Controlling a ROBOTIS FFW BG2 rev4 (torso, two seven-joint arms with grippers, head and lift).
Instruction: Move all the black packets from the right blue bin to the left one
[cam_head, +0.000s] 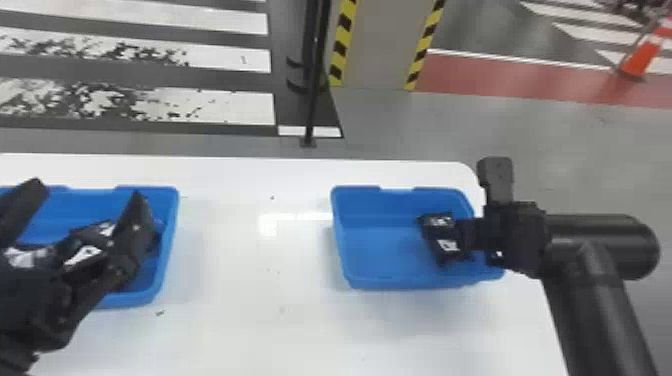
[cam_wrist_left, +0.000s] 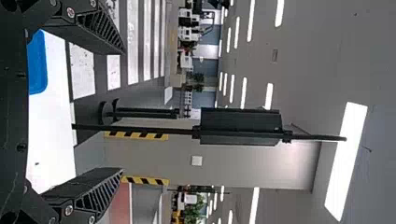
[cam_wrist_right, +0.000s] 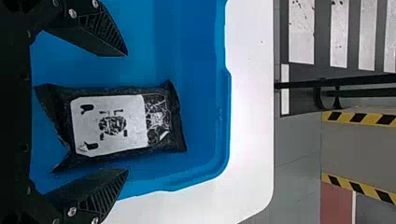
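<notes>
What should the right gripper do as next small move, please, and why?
Probably the right gripper should ease down a little, then close on the black packet: its fingers stand open, and the packet lies between them, label up, in the right blue bin, ungripped.

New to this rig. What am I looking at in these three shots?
A two-armed robot at a white table. The head view looks forward and down; each wrist view comes from that arm's own camera, turned on its side. Two blue bins stand on the table: the left bin holds black packets with white labels; in the right bin lies a labelled packet. The left end effector, over the left bin, is open and empty. The right end effector is open around its packet, not clamped. So nothing is held.
</notes>
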